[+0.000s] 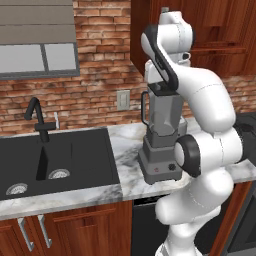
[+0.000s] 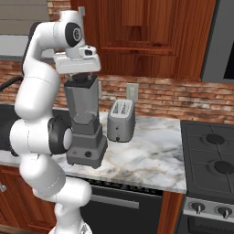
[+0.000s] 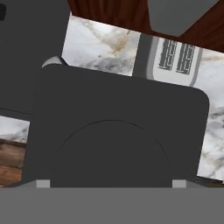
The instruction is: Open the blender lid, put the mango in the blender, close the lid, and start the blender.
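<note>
From the left base view I see the blender on the marble counter beside the sink. The right base view adds a toaster and the gripper directly over the blender lid. The hand view shows that lid close beneath; jaws spread wide, holding nothing I can tell.

blender stood on counter, lid on its jar | sink lay left of it | toaster right, near | stove far right
</note>
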